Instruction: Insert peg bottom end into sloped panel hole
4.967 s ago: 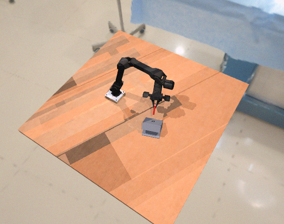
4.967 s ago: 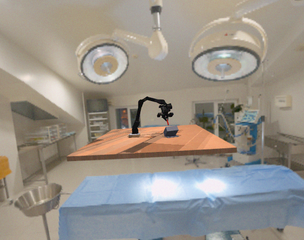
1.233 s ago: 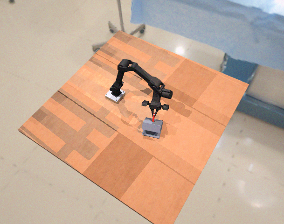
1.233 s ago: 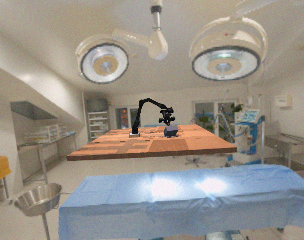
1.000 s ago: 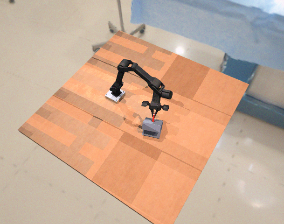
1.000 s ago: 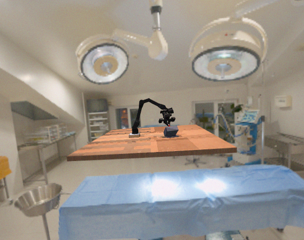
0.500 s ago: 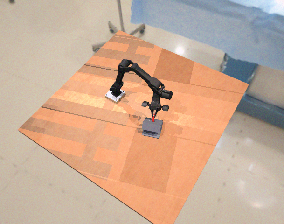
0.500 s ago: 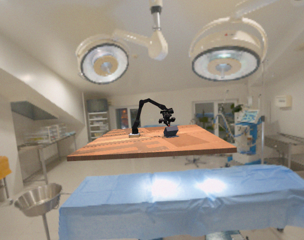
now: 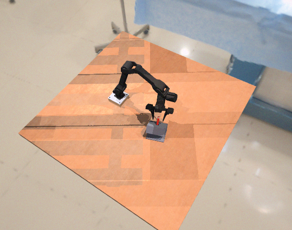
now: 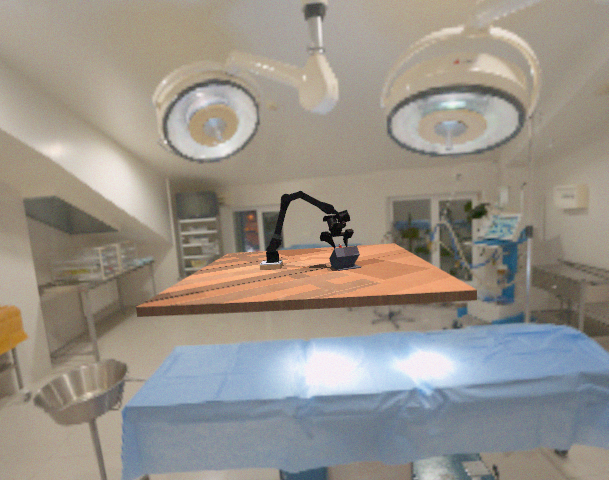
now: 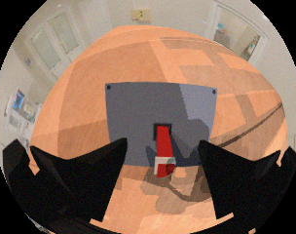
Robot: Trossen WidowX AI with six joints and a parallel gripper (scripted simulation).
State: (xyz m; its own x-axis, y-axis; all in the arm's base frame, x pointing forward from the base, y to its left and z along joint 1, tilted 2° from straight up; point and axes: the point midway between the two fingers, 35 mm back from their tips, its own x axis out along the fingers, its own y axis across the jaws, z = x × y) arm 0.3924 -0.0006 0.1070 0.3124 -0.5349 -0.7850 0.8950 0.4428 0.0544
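— Has it let go? From here I see the end effector point(image 11: 163, 156) with its jaws spread, one black finger point(image 11: 90, 172) on each side of the red peg point(image 11: 163, 151) and a gap to both.

— Released, yes; it grips nothing. The peg sits with its lower end down in the dark hole point(image 11: 163, 128) in the grey sloped panel point(image 11: 131, 107), its white-banded top sticking out between the fingers.

— So only the retreat is left?

— I'd say so. Best done by drawing straight back along the peg's own line, jaws kept wide, so neither finger brushes the top and tips it out. No sideways swing until the tips are above it.

— And the panel?

— It sits on the wooden tabletop point(image 9: 175, 158), in front of the arm's base point(image 9: 118, 97).
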